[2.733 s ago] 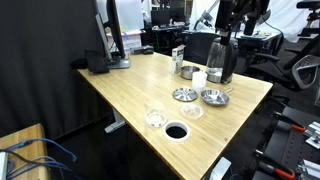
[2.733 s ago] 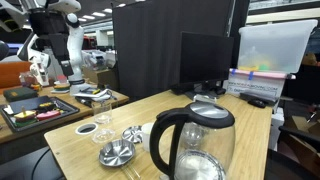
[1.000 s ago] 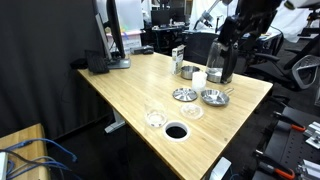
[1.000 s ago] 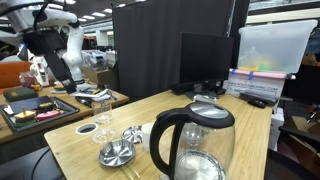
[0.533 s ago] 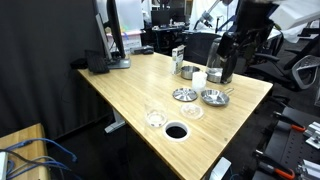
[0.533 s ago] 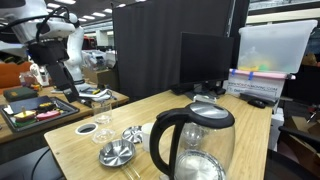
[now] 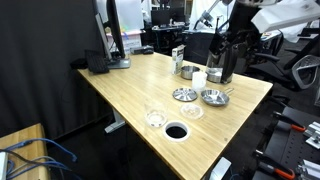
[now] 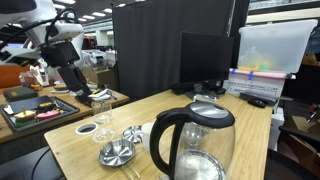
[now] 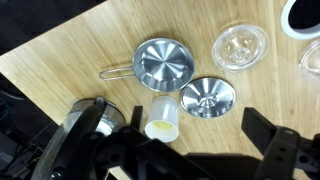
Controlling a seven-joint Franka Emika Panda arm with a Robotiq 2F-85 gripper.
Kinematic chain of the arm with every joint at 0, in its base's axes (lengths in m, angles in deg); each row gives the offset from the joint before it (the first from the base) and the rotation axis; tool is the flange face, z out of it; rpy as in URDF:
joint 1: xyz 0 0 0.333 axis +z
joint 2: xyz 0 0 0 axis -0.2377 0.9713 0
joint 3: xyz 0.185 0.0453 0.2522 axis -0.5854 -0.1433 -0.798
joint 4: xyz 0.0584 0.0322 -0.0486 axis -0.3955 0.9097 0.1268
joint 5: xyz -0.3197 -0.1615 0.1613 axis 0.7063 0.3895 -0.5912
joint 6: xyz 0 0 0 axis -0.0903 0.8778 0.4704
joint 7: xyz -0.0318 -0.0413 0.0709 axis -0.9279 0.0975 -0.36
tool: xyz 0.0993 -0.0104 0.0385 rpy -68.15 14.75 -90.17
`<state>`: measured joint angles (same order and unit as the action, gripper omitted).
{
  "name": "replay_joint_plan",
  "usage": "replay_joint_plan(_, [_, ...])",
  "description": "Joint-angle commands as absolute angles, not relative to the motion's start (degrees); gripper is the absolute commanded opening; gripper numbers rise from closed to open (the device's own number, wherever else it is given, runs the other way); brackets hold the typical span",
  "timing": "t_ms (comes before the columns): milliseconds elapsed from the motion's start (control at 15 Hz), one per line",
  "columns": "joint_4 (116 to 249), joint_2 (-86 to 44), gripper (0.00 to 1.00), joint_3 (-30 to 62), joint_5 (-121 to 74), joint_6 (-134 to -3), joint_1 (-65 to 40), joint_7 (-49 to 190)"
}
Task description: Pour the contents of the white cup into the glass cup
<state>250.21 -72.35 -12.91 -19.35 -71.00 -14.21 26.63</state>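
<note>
The white cup [image 9: 163, 117] stands upright on the wooden table, yellowish inside, next to the black pitcher [image 7: 220, 62]. It also shows in an exterior view [image 7: 199, 77]. The glass cup [image 7: 155, 118] stands near the table's front edge, and only its rim shows at the right edge of the wrist view [image 9: 312, 58]. My gripper [image 9: 198, 130] is open and empty, hovering above the table. The white cup lies just inside its left finger in the wrist view. The gripper shows in both exterior views [image 7: 230, 47] [image 8: 78, 82].
A shallow metal pan, a metal lid and a flat clear dish [image 9: 240, 48] lie between the white cup and the glass cup. A round cable hole [image 7: 176, 131] is in the tabletop near the glass cup. The pitcher [image 8: 195, 145] stands tall beside the white cup. A monitor [image 7: 112, 35] stands at the back.
My arm has swung in over the table and lowered the gripper towards the pitcher and white cup. The things on the table have not moved.
</note>
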Motion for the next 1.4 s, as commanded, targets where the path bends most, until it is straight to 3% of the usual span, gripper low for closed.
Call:
replay_joint_plan(0, [250.2, -64.6, 1.0, -13.0, -15.3, -77.6, -19.2, 21.3])
replay_joint_plan(533, [246.1, -47.9, 1.0, -11.0, 3.9, -83.5, -24.9, 6.8])
replay_joint_plan(600, [247.9, -50.8, 1.0, -8.7, 0.7, -82.1, -21.3, 8.8])
replay_joint_plan(1333, [244.1, -45.0, 1.0, -5.1, 6.3, -82.9, -21.1, 3.8])
